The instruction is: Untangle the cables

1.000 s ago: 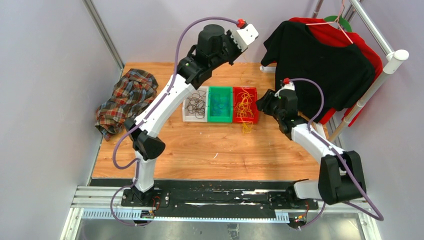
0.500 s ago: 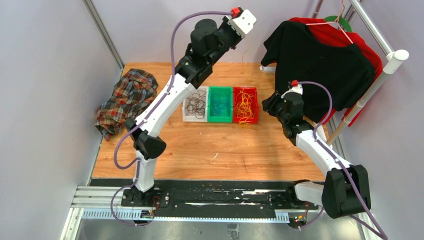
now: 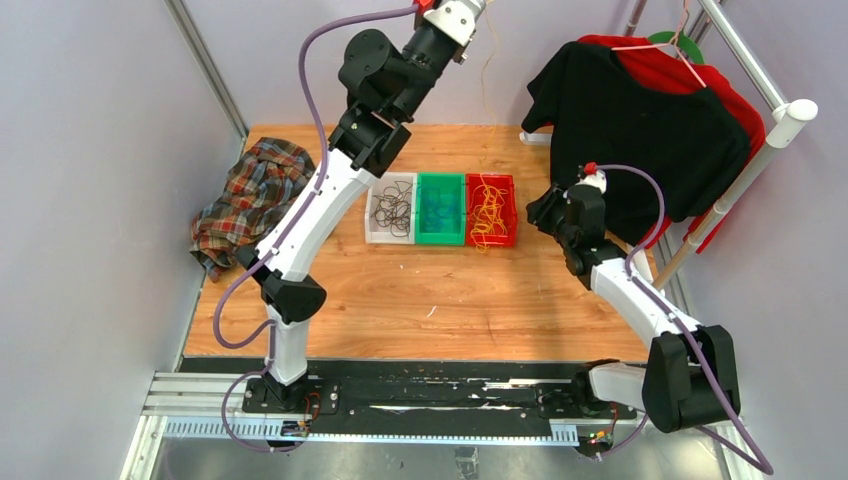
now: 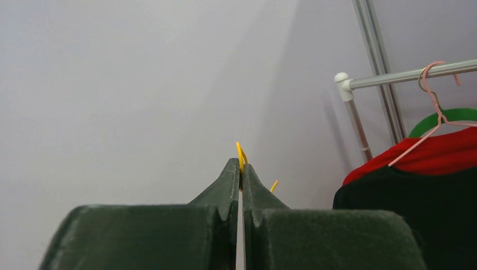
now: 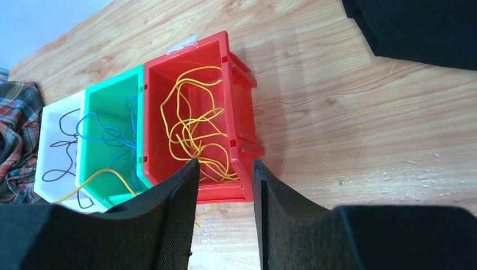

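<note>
My left gripper (image 3: 464, 12) is raised high at the top edge of the top view. It is shut on a yellow cable (image 4: 241, 153), whose tip pokes out above the closed fingertips (image 4: 234, 171). That strand (image 3: 486, 70) hangs down toward the red bin (image 3: 510, 205), which holds a tangle of yellow cables (image 5: 191, 126). The green bin (image 5: 112, 93) holds blue cables (image 5: 107, 135). The white bin (image 5: 53, 112) holds dark cables (image 3: 390, 210). My right gripper (image 5: 224, 169) is open and empty, low at the red bin's near right corner.
A plaid shirt (image 3: 255, 200) lies crumpled at the table's left edge. A black shirt over a red one (image 3: 640, 120) hangs on a white rack (image 3: 765, 150) at the right. Grey walls stand behind and to the left.
My left gripper has risen higher and moved left, drawing the yellow cable up. The yellow strand that hung over the red bin's front edge has lifted. My right gripper has backed slightly right.
</note>
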